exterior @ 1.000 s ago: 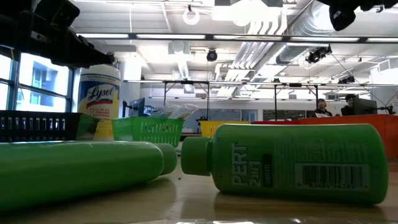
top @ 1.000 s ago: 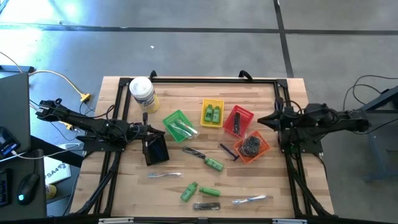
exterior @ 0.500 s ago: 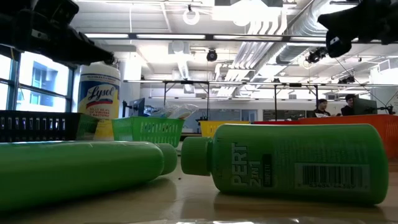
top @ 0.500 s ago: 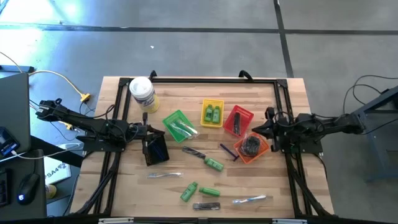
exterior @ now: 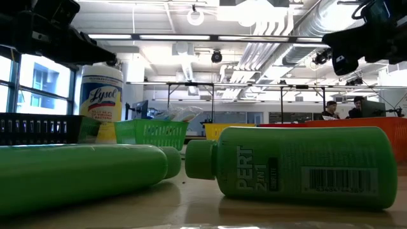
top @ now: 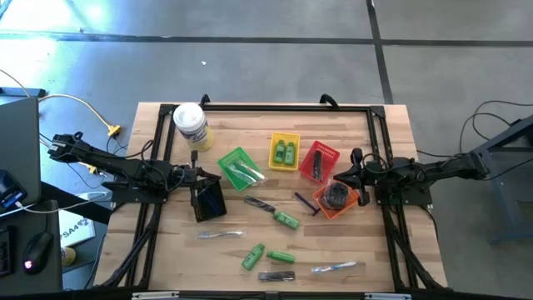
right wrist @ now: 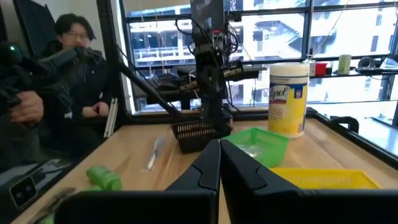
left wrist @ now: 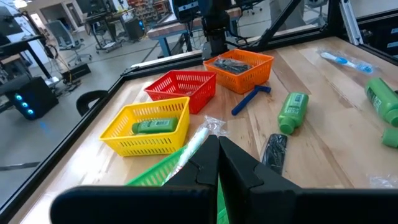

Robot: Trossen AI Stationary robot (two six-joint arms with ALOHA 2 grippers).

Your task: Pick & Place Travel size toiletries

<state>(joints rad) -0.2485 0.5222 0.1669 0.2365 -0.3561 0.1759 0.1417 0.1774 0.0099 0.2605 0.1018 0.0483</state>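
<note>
Several small green bottles (top: 287,220) lie sideways.

The right end effector (top: 337,178) is now carried inward from the worktop's right edge and is found at the orange basket (top: 351,200), fingers pressed together.

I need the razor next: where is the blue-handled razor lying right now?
In the high view, the razor lies on the bare table right of centre, beside the orange basket and below the red basket.
</note>
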